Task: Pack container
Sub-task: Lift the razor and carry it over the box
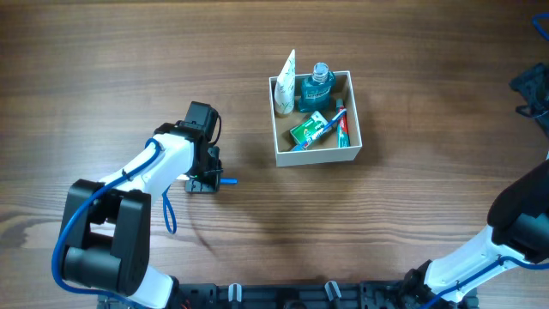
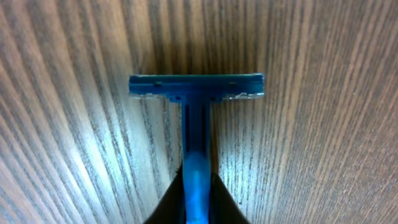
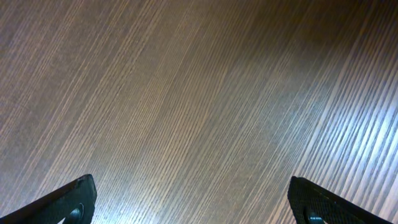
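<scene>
A blue disposable razor point(image 2: 196, 93) lies on the wooden table, its head pointing away from the left wrist camera. My left gripper point(image 2: 196, 186) is shut on the razor's handle; from overhead only the razor's blue tip point(image 1: 230, 181) shows past the gripper point(image 1: 208, 182). The container point(image 1: 317, 155), a white-walled box with a tan inside, stands to the upper right of it, well apart. In it lie a white tube point(image 1: 286, 81), a blue bottle point(image 1: 318, 86), a green box point(image 1: 309, 130) and a toothpaste tube point(image 1: 340, 123). My right gripper point(image 3: 193, 199) is open over bare wood.
The right arm's dark gripper end point(image 1: 533, 90) sits at the far right edge of the table, and its white base link point(image 1: 463, 266) at the lower right. The left arm point(image 1: 129, 215) stretches from the front left edge.
</scene>
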`<action>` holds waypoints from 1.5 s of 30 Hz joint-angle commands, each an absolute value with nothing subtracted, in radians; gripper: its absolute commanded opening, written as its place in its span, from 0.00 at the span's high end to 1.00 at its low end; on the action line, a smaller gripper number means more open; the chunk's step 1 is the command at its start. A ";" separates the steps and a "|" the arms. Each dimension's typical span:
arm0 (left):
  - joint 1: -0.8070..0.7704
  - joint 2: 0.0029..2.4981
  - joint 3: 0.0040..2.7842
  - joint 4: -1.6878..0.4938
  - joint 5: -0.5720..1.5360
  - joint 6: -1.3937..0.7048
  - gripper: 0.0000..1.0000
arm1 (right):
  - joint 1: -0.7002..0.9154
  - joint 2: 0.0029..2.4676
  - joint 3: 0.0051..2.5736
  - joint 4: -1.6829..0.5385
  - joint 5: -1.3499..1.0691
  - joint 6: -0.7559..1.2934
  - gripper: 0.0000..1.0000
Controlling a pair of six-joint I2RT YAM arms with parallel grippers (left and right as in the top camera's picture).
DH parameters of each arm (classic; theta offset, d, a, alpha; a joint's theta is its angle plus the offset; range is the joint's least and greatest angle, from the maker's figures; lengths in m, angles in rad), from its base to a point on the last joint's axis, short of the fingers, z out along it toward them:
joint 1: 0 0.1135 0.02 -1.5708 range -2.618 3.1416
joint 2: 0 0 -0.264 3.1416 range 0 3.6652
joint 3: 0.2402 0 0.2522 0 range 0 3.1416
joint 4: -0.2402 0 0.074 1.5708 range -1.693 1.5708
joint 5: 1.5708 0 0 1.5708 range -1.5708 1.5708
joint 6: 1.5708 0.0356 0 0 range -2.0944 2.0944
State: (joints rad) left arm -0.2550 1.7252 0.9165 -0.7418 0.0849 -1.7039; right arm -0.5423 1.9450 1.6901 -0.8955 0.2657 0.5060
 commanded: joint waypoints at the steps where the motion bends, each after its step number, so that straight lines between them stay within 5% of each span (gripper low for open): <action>1: -0.255 1.786 0.878 -0.733 0.108 -1.705 0.96 | -0.543 1.940 1.687 -0.893 0.261 0.498 0.00; 10: -0.202 1.732 0.985 -0.734 0.093 -1.464 0.96 | -0.543 1.940 1.687 -0.893 0.261 0.498 0.00; 21: -0.218 1.688 1.549 -0.748 0.067 -1.061 0.96 | -0.543 1.940 1.687 -0.893 0.261 0.499 0.00; 28: -0.342 1.688 1.797 -0.696 -0.025 -0.971 0.96 | -0.543 1.940 1.687 -0.893 0.261 0.498 0.00; 35: -0.544 1.709 1.807 -0.471 -0.187 -0.750 0.96 | -0.543 1.940 1.687 -0.893 0.261 0.498 0.00; 45: -0.669 1.794 1.806 -0.456 -0.311 -0.657 0.96 | -0.543 1.940 1.687 -0.893 0.261 0.499 0.00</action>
